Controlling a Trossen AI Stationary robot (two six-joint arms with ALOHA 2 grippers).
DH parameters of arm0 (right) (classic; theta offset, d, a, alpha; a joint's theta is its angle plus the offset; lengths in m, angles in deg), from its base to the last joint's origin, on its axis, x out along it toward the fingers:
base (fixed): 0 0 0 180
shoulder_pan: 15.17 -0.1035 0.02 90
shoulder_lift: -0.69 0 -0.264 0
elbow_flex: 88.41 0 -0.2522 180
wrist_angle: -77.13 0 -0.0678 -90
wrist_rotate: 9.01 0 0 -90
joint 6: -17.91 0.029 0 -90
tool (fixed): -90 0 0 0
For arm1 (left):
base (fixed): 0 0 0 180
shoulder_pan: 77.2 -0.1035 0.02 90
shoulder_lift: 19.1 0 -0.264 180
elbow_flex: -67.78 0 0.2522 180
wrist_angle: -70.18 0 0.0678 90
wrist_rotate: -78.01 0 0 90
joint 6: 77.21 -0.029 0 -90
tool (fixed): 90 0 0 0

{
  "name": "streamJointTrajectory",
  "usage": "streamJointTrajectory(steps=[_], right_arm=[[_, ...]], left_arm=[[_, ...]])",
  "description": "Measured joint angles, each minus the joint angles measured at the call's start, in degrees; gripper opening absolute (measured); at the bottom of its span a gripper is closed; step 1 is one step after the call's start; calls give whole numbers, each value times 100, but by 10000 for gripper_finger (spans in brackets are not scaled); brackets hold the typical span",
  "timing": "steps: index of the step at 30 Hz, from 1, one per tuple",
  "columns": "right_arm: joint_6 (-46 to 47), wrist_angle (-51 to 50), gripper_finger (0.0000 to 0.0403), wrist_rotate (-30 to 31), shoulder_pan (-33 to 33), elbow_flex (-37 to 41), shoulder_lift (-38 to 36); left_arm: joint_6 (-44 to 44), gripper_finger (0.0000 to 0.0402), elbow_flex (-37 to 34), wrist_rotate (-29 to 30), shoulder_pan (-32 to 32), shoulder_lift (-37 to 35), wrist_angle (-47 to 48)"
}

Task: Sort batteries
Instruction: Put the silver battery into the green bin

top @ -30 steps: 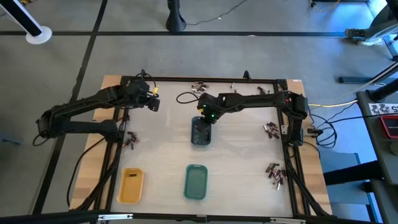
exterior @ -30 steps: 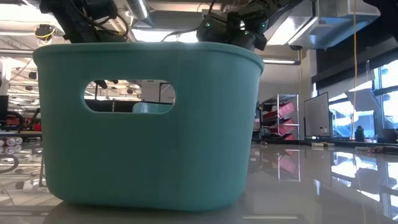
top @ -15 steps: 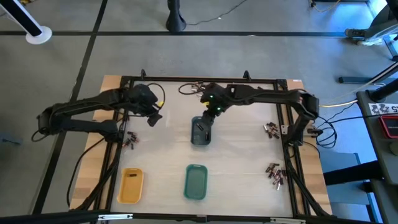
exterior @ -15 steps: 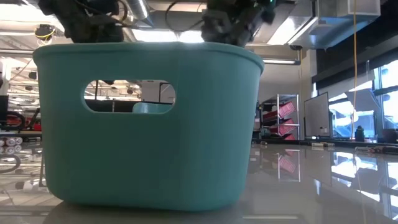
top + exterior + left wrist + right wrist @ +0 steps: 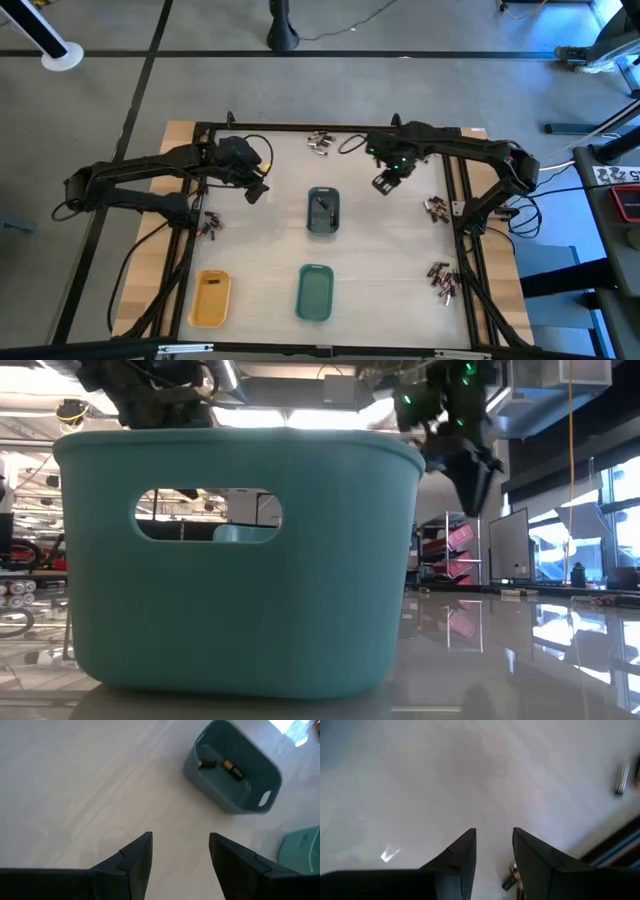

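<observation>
On the near left of the counter (image 5: 270,240) sits the yellow tray (image 5: 211,297), with a single battery visible in it. Up and to its right, a small cluster of loose batteries (image 5: 208,224) lies by the left frame. The left gripper (image 5: 256,190) hangs above bare counter left of centre, its fingers (image 5: 135,860) parted with nothing between them; over the last second it has drifted a little nearer and toward the middle.

In the centre, the grey-blue tray (image 5: 322,211) now stands uncovered, and the left wrist view shows two batteries (image 5: 220,764) lying inside it. Nearer the camera sits the green tray (image 5: 315,292). A few batteries (image 5: 319,143) lie at the far edge of the counter.

The right gripper (image 5: 385,182) was over the grey-blue tray a second ago and has since swung away to the right and farther back. Its fingers (image 5: 462,855) stand slightly apart and empty, with loose batteries (image 5: 510,881) just beyond them. That suggests a drop-off is finished and the next pick is being lined up. More batteries (image 5: 436,207) wait along the right edge, and another group (image 5: 442,277) lies nearer, so much sorting remains.
</observation>
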Motion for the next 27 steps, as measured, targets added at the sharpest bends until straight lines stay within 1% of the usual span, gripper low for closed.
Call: streamJointTrajectory(steps=[5, 11, 15, 25, 27], right_arm=[[387, 138, 129, -5, 320, 926, -344], [655, 296, 129, -76, 312, 1807, -564], [695, 701, 129, -229, 318, 2358, -649], [693, 1032, 129, -250, 316, 3144, -661], [680, 1245, 129, -255, 316, 3268, -661]], left_arm=[[6, 184, 0, 0, 0, -2, 11], [-13, 184, 0, 0, 0, -2, -2], [-33, 184, 0, 0, 0, -2, -17], [29, 184, 0, 0, 0, -3, -35], [28, 184, 0, 0, 0, -2, -36]])
